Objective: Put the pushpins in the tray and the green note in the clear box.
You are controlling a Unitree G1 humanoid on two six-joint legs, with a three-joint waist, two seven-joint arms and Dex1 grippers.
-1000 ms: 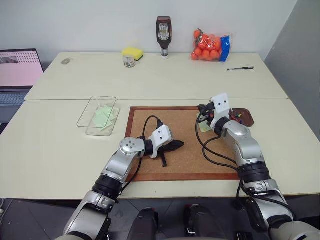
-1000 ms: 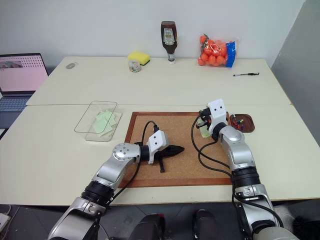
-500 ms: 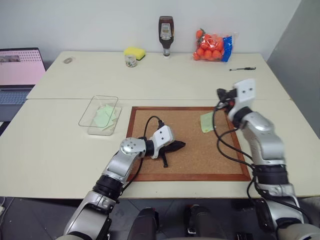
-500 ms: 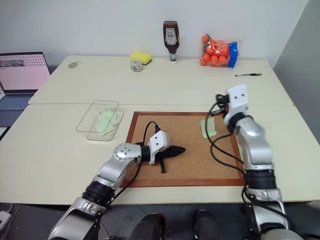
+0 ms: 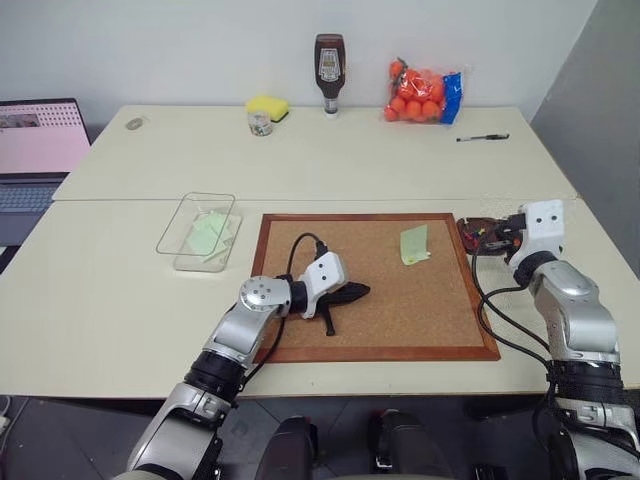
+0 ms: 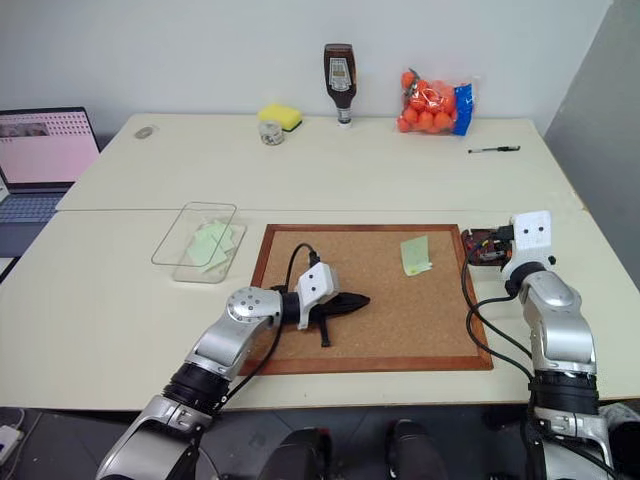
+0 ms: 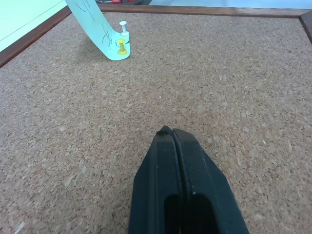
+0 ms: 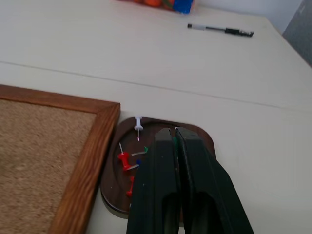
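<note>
right hand [image 8: 174, 141] hung over the tray [image 8: 202, 138], fingers pressed shut, a green speck between the tips, likely a pushpin. judged step: dropping pins; next needs opening. green note [image 5: 414, 243] was pinned on the cork board [image 5: 400, 310]; left hand [image 5: 352, 292] shut, empty.

Back of the table's got a sauce bottle [image 5: 328, 60], bag of oranges [image 5: 421, 92], yellow sponge [image 5: 266, 104], a pen [image 5: 482, 137], plus a laptop [image 5: 38, 150] off left.
</note>
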